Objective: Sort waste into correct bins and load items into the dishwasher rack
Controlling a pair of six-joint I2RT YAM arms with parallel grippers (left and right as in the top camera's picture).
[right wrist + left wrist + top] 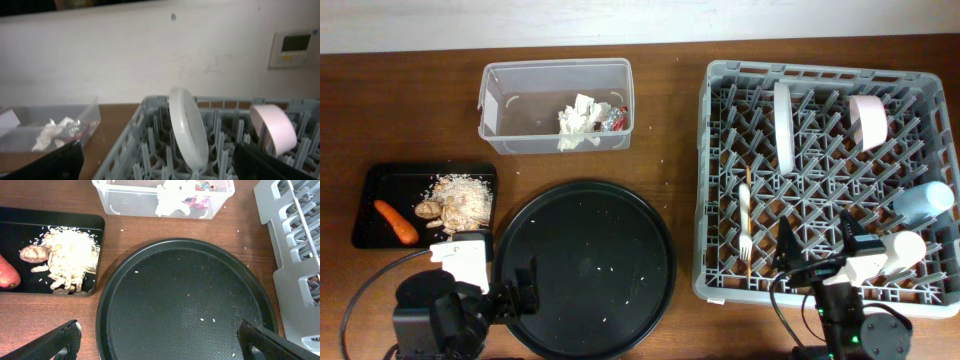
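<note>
The clear tub (pixel 520 110) holds the crumpled tissue (pixel 578 120) and the red-and-silver wrapper (pixel 617 118). The shallow black tray (pixel 380 185) holds the carrot (pixel 396 222), the rice scraps (pixel 465 198) and the brown lump (pixel 428 209). The grey rack (pixel 705 200) holds the plate (pixel 783 125) and bowl (pixel 868 120) on edge, the blue cup (pixel 923 203), white cup (pixel 900 250), fork (pixel 744 235) and chopstick (pixel 748 195). My left gripper (pixel 160 342) is open and empty over the round tray's left edge. My right gripper (pixel 157 165) is open and empty above the rack's front, facing the plate (pixel 187 127).
A large round black tray (pixel 585 270) with a few rice grains lies between the shallow tray and the rack. A wall runs behind the table (pixel 150 55). Both arm bases sit at the table's near edge.
</note>
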